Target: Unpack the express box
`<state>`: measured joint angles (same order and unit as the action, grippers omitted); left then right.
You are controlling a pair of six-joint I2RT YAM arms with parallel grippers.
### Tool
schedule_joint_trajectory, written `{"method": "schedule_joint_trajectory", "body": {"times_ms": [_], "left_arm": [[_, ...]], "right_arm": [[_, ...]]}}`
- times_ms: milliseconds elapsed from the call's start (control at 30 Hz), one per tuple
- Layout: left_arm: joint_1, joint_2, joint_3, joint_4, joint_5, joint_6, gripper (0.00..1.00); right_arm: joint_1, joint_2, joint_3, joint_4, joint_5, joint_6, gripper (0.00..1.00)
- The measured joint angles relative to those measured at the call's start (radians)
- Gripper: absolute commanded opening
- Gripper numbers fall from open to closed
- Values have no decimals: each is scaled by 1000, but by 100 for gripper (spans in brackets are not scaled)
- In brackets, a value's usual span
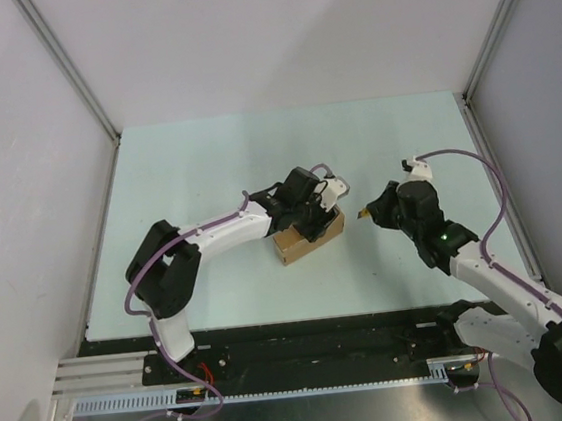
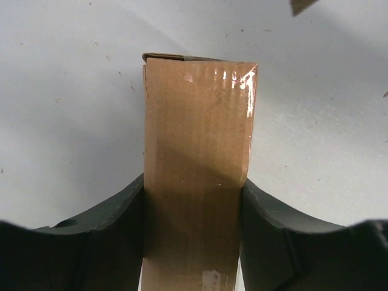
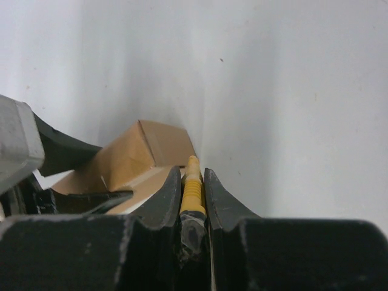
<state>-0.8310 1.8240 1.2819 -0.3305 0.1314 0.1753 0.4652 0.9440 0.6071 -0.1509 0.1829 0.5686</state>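
Two arms met at the middle of the table point(image 1: 186, 170): the left gripper point(image 1: 315, 225) sat down on the express box point(image 1: 293, 244), with the right gripper point(image 1: 372, 213) near its right end. From the left wrist, both fingers pressed the box's sides. From the right wrist, narrow jaws pinched a yellow-and-black utility knife point(image 3: 191, 185), the box just beyond.

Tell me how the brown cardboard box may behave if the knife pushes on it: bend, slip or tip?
The express box looks fairly stiff: its walls are flat between the left fingers. It is probably light, being small plain cardboard. Its glossy tape may be slippery, so the knife could skid there.
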Motion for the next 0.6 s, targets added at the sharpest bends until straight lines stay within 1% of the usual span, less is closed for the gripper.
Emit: {"method": "schedule_joint_trajectory", "body": {"times_ms": [233,433,600], "left_arm": [[0,2,3,-2,-28,-10,50],[0,2,2,-1,-33,2,44],[0,2,0,0,-31,18,42]], "right_arm": [[-34,85,7,179,-100,-58,0],[-66,123,9,304,-239,-112,0],[-117,191,12,389,-359,-118,0]]}}
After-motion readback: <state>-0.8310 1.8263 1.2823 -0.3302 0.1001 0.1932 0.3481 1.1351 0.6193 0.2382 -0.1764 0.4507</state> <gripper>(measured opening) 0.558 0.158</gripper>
